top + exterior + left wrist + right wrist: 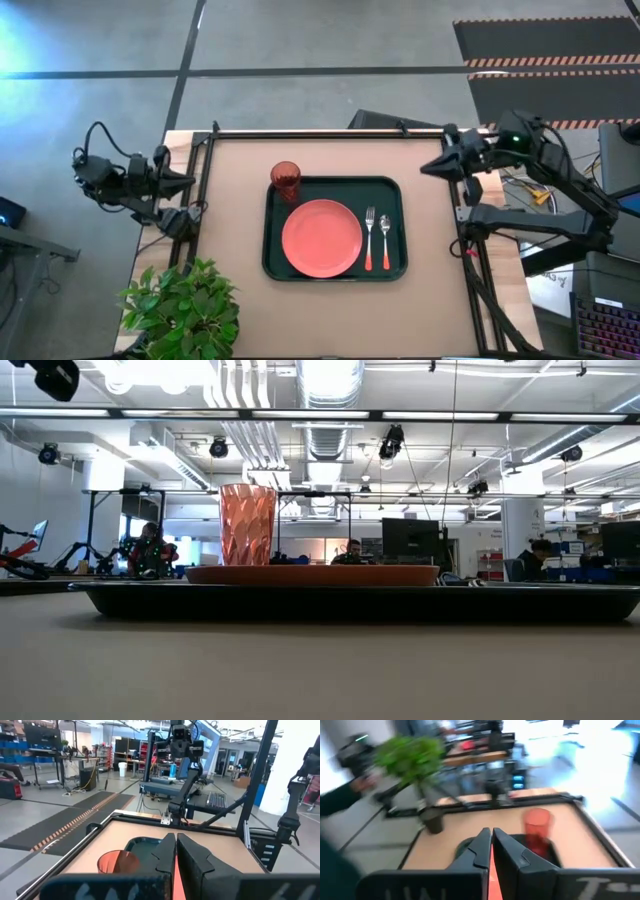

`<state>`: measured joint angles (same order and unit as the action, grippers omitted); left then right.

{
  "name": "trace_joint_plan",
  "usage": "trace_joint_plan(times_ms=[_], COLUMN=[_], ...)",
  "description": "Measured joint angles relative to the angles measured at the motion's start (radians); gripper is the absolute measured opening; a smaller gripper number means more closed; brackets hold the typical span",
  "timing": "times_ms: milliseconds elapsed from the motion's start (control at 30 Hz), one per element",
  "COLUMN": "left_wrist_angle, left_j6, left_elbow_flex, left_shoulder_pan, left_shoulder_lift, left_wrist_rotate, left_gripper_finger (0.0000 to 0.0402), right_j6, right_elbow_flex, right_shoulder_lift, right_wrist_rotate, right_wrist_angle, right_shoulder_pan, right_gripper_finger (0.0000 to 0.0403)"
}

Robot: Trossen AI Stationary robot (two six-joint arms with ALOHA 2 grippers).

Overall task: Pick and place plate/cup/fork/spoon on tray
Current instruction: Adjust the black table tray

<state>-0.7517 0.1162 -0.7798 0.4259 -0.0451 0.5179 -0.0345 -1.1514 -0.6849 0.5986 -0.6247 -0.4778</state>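
Note:
The dark tray [400,225] lies in the middle of the table. On it rest the salmon plate [321,237], the fork [369,238] and the spoon [385,238] side by side to the plate's right, handles toward the near edge. The red-brown cup [286,179] stands upright on the tray's far left corner; it also shows in the low view [247,525]. My left gripper [190,183] is shut and empty over the table's left edge, as its wrist view [176,851] shows. My right gripper [428,169] is shut and empty, raised by the table's far right corner; it shows in its wrist view [492,845].
A potted green plant [182,310] stands at the table's near left corner. A black frame rail [330,133] runs along the table's far edge and down both sides. People show in the room beyond the table in the low view.

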Motion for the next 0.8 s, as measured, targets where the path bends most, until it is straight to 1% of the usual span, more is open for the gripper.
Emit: trace_joint_plan(times_ms=[33, 100, 200, 333, 400, 467, 567, 667, 700, 733, 800], left_wrist_angle=[-0.001, 0.001, 0.003, 0.01, 0.009, 0.011, 0.01, 0.01, 0.01, 0.01, 0.01], left_j6=[-0.001, -0.008, -0.026, -0.026, -0.025, -0.021, -0.021, -0.02, -0.02, -0.02, -0.02], left_elbow_flex=[0.001, 0.001, 0.001, 0.001, 0.001, 0.001, 0.001, 0.001, 0.001, 0.001, 0.001], left_shoulder_pan=[0.0, 0.0, 0.0, 0.0, 0.0, 0.0, 0.0, 0.0, 0.0, 0.0, 0.0], left_shoulder_lift=[-0.003, -0.014, -0.029, -0.045, -0.046, -0.046, -0.046, -0.046, -0.046, -0.046, -0.046], left_wrist_rotate=[0.0, 0.001, 0.006, 0.014, 0.014, 0.014, 0.014, 0.012, 0.012, 0.012, 0.012], left_gripper_finger=[0.0, 0.0, 0.0, 0.0, 0.0, 0.0, 0.0, 0.0, 0.0, 0.0, 0.0], right_j6=[-0.034, -0.081, -0.096, -0.069, -0.044, -0.011, 0.017, 0.081, 0.095, 0.102, 0.092], right_elbow_flex=[0.008, 0.031, 0.068, 0.092, 0.084, 0.081, 0.024, -0.009, -0.024, -0.032, -0.045], right_shoulder_lift=[-0.003, -0.02, -0.08, -0.216, -0.283, -0.365, -0.463, -0.557, -0.587, -0.616, -0.665], right_wrist_rotate=[-0.037, -0.068, -0.063, -0.067, -0.067, -0.073, -0.065, -0.062, -0.064, -0.074, -0.067], right_wrist_angle=[-0.004, -0.006, 0.029, 0.095, 0.149, 0.164, 0.244, 0.203, 0.214, 0.224, 0.186], right_shoulder_pan=[0.0, 0.0, 0.0, -0.001, -0.008, -0.016, -0.03, -0.056, -0.068, -0.086, -0.119], right_gripper_finger=[0.0009, 0.0009, 0.0009, 0.0009, 0.0009, 0.0009, 0.0009, 0.0009, 0.0009, 0.0009, 0.0009])
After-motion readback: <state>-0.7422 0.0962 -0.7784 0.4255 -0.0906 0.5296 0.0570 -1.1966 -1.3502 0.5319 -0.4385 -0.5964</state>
